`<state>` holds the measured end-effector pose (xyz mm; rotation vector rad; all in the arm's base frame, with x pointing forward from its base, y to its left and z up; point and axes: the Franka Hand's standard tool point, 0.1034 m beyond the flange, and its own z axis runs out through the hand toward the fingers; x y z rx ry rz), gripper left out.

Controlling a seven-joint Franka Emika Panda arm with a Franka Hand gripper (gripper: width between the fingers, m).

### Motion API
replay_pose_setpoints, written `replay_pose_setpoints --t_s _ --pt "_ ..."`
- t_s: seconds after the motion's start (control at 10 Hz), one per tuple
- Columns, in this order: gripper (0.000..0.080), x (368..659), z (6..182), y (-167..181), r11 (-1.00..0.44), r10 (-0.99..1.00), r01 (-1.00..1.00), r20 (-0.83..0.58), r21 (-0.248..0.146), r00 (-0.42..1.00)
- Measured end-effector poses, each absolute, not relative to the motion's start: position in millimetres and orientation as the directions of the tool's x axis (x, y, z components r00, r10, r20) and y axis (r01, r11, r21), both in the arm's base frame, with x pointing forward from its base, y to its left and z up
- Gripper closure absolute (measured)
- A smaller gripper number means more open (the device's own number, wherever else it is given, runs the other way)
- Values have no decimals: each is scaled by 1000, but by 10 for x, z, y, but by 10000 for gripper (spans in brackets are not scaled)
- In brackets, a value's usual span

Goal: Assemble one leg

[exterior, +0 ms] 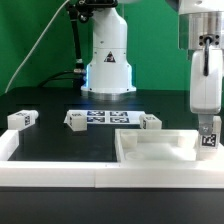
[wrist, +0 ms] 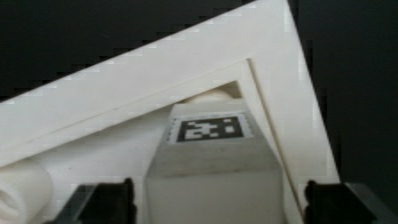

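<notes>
Gripper apparently around leg

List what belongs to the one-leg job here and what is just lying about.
In the job:
gripper
leg between the open fingers
panel, with the leg at its corner

Lying about:
loose leg
second loose leg
third loose leg
marker board

The exterior view looks low and level across the black table toward the robot's base. The wrist view looks closely down past the fingers. Both views share the white panel and the tagged leg.
</notes>
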<state>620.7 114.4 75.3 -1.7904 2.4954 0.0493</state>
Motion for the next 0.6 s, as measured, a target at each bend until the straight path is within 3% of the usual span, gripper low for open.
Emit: replay_pose_setpoints --t_s 0.1,0.2,0.6 --pt "196 6198 763 1104 250 -965 -968 -76 10 -250" --pt "163 6202 763 1089 141 -987 -990 -76 3 -141" --pt "151 6185 759 1124 -228 -971 -973 -75 -18 229"
